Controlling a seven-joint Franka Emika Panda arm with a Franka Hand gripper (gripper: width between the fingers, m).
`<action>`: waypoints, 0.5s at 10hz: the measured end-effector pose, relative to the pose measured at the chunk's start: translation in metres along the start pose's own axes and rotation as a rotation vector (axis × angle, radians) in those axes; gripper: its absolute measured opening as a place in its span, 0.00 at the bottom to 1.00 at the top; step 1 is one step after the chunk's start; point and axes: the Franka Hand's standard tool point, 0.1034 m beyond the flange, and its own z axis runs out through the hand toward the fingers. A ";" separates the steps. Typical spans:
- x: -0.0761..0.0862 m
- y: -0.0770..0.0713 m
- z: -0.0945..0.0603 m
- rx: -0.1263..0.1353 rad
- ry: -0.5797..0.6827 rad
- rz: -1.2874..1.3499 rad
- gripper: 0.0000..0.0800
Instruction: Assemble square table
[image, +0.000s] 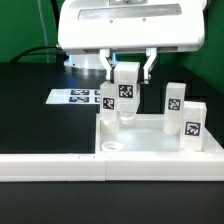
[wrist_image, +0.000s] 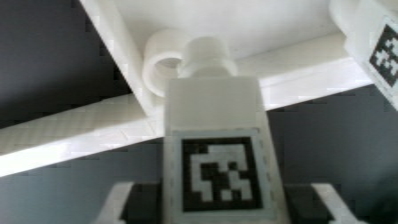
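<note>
The gripper (image: 126, 72) pinches a tagged white leg (image: 126, 95) (upright) over the tabletop's (image: 150, 140) corner socket (wrist_image: 173, 64).

You get even, bright overhead light in the exterior view, where the white robot housing (image: 122, 25) stands out clearly against the green backdrop, while your wrist view is soft and blurred, the tagged leg (wrist_image: 217, 130) close up and out of focus.
</note>
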 end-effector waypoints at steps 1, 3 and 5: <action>0.002 0.002 -0.001 0.000 0.010 -0.008 0.36; 0.012 0.010 -0.004 -0.001 0.114 -0.009 0.36; 0.012 0.009 0.007 -0.006 0.219 0.024 0.36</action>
